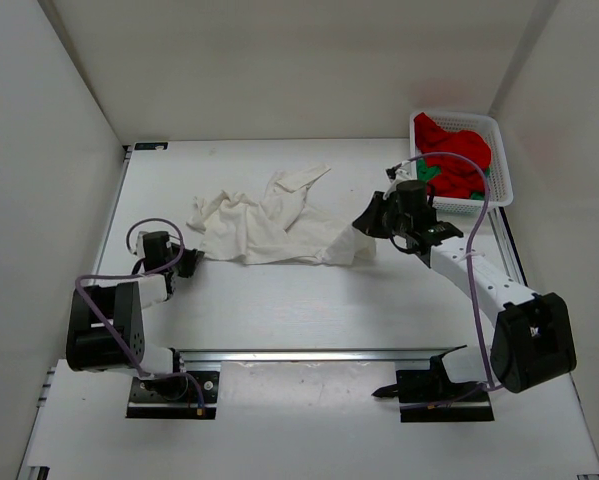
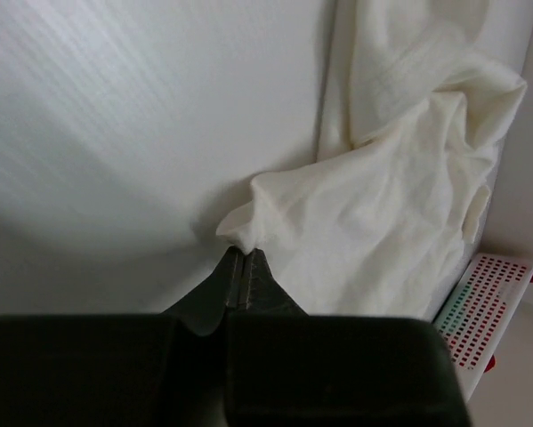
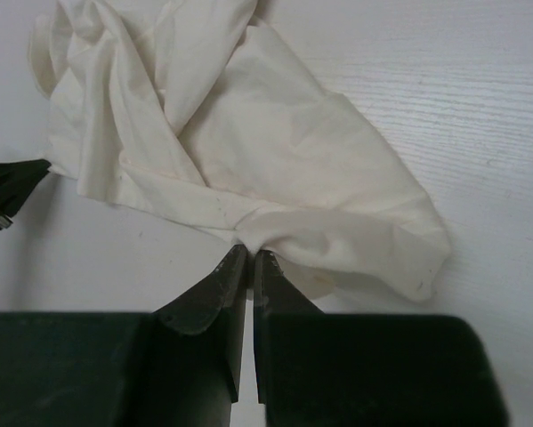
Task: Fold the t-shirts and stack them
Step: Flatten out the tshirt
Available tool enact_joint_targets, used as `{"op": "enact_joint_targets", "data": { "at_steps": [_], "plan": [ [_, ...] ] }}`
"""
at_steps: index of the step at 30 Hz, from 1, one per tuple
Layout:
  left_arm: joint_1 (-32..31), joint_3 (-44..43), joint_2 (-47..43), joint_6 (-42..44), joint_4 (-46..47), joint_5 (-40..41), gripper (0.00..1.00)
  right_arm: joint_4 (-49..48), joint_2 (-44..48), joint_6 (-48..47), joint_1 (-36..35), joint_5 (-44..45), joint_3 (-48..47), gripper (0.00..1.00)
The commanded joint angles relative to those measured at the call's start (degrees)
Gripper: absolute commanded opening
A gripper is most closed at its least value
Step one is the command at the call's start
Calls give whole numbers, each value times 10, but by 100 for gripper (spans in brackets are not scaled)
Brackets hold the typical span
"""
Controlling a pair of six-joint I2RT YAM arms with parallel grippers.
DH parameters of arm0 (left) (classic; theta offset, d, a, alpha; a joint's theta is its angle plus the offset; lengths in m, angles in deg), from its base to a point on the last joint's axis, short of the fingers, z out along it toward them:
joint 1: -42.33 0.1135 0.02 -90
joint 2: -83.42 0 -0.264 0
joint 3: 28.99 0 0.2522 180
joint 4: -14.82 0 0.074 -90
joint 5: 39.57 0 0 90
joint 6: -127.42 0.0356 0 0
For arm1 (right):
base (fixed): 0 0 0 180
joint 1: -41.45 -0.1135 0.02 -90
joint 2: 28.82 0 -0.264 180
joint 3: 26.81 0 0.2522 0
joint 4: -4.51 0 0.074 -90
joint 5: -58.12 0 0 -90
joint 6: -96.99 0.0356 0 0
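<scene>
Left tool: jaws pressed together on a corner tip of the white t-shirt, at the garment's 8 o'clock end. From the left wrist view the pinch looks thin and could slip.

Right tool: jaws drawn narrow on a gathered fold at the shirt's 4 o'clock edge, with more cloth in the bite.

Shirt lies crumpled mid-surface, sleeves and hem tangled.

Judgement: light, limp, no stiffness. It will sag and drape between the two holds, not slide as one piece. Best taken at hem corners or shoulder seams, pulled taut before folding.

Farther out at 1 o'clock: lattice basket holds the red t-shirt, bunched, and the green t-shirt, mostly hidden under it.

Nothing lies between shirt and arms. The basket wall sits just beyond the right arm's gripper.
</scene>
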Motion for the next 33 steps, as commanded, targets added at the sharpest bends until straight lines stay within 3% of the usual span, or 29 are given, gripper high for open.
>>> {"op": "enact_joint_targets", "data": {
  "at_steps": [1, 6, 12, 17, 20, 22, 24, 25, 26, 27, 28, 30, 33],
  "plan": [
    [-9, -50, -46, 50, -18, -2, 0, 13, 32, -11, -5, 28, -17, 0],
    [-46, -174, -140, 180, -126, -38, 0, 86, 113, -27, 20, 86, -55, 0],
    [-56, -397, -193, 274, -278, -93, 0, 226, 158, -70, -3, 204, -243, 0],
    [-16, -563, -191, 273, -341, -164, 0, 319, 112, -125, -120, 338, -500, 0],
    [38, -625, -180, 227, -344, -225, 0, 351, 51, -177, -239, 475, -650, 0],
    [62, -649, -168, 190, -323, -260, 0, 350, 15, -222, -283, 506, -736, 1],
    [77, -666, -157, 183, -328, -259, 0, 367, -35, -208, -200, 431, -788, 0],
    [76, -668, -157, 193, -339, -242, 0, 381, -43, -185, -110, 335, -796, 0],
    [74, -661, -154, 211, -348, -210, 0, 379, -57, -156, -19, 224, -772, 0],
    [65, -659, -151, 228, -355, -178, 0, 356, -59, -134, 20, 124, -728, 0],
    [63, -648, -141, 237, -357, -169, 0, 347, -67, -135, 63, 89, -713, 0],
    [47, -606, -121, 250, -348, -145, 0, 324, -93, -137, 92, 52, -683, 0],
    [41, -539, -83, 237, -295, -134, 0, 325, -167, -148, 136, -13, -713, 0]
  ]
}}
